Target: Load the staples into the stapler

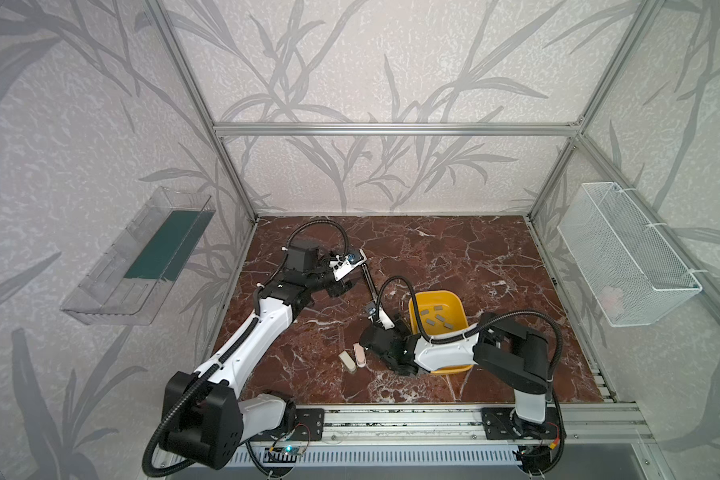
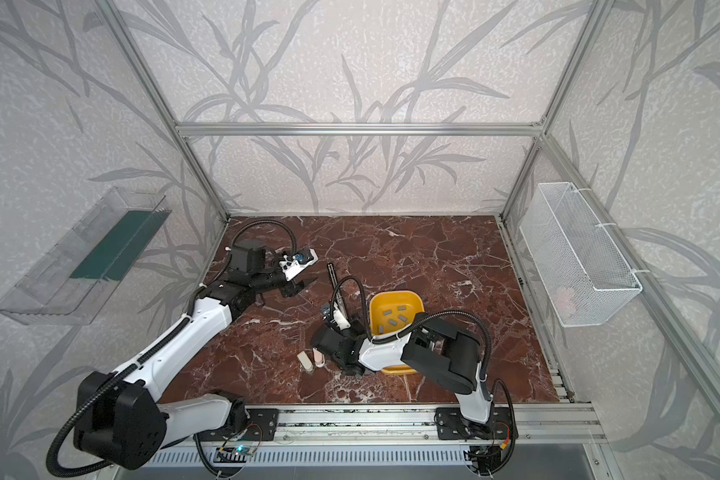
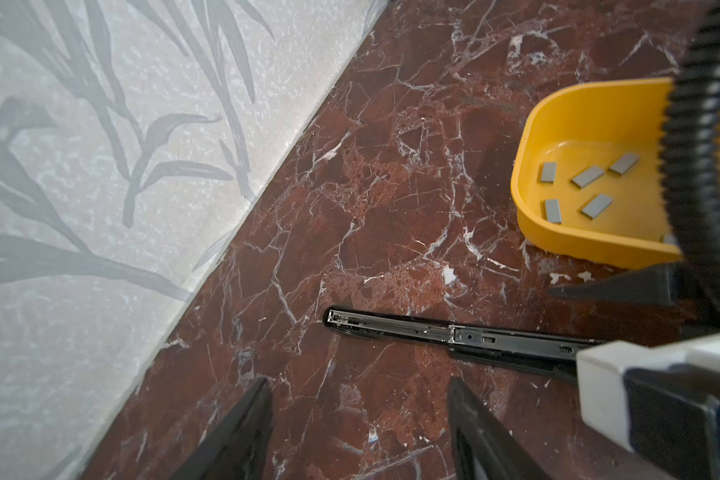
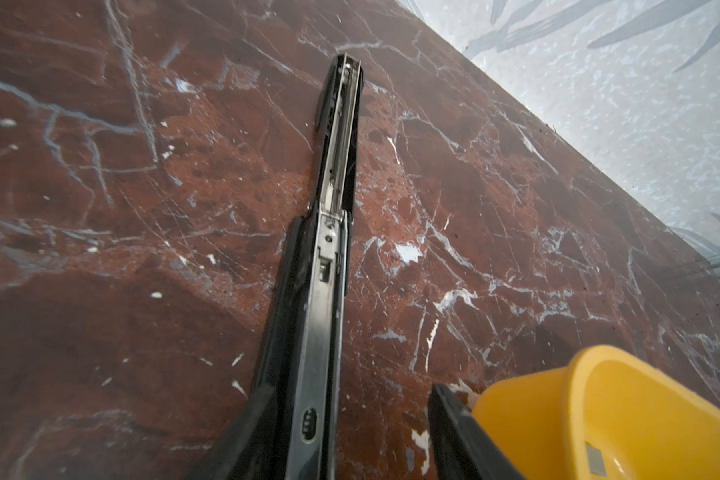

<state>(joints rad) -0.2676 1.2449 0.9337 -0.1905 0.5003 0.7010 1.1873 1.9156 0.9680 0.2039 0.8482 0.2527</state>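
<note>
Lying between right jaws, stapler (image 4: 329,266)

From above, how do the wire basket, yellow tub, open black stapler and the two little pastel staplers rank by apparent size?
In a top view, largest first:
wire basket (wall-mounted, nearer the camera)
yellow tub
black stapler
beige stapler and pink stapler: alike, unranked

The table (image 1: 454,257) is dark red-brown marble threaded with white veins. The bin (image 1: 433,294) is bright yellow, and the staples (image 3: 587,176) in it are flat grey. The stapler (image 4: 327,266) is glossy black with a silvery rail. There is a beige mini stapler (image 1: 347,360) and a pink mini stapler (image 1: 359,354). The walls (image 1: 391,62) are pale with grey leaf prints, and the basket (image 1: 624,249) is white mesh.
</note>
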